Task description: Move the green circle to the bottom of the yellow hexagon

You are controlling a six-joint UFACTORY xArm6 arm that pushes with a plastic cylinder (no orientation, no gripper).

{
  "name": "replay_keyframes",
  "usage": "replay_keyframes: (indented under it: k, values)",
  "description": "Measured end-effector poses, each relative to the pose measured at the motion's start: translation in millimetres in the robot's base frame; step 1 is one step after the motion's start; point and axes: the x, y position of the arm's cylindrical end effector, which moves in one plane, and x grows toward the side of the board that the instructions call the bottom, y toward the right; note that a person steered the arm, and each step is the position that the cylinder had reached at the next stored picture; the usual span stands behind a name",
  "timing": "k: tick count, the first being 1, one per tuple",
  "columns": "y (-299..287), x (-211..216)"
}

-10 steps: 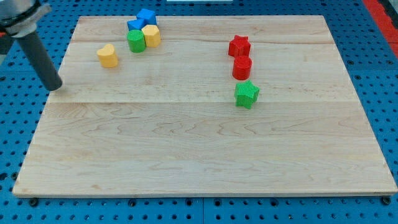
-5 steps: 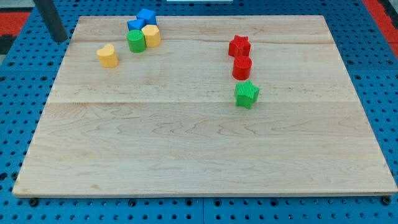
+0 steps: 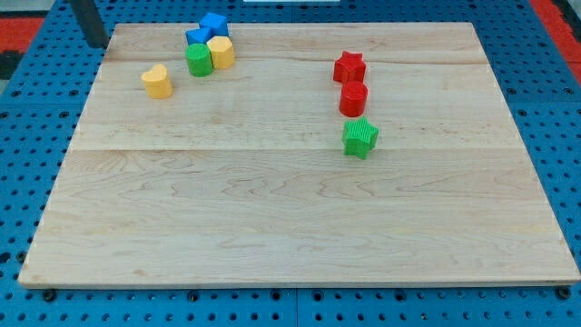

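Observation:
The green circle (image 3: 199,60) stands near the board's top left, touching the left side of the yellow hexagon (image 3: 221,52). Two blue blocks (image 3: 208,29) sit just above them. My tip (image 3: 96,43) is at the view's top left, just off the board's corner, well to the left of the green circle and apart from every block.
A yellow heart-shaped block (image 3: 158,81) lies left of and below the green circle. On the right stand a red star (image 3: 349,67), a red cylinder (image 3: 353,98) and a green star (image 3: 360,137) in a column. The wooden board (image 3: 290,227) lies on a blue pegboard.
My tip has moved from the board's left edge up toward the view's top left corner, then slightly right. No block has moved.

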Motion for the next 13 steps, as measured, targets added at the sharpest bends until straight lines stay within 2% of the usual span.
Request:
replay_keyframes:
  k: [1, 3, 4, 9, 13]
  values:
    - [17, 0]
    - [98, 0]
    - [115, 2]
    - [115, 26]
    - [114, 18]
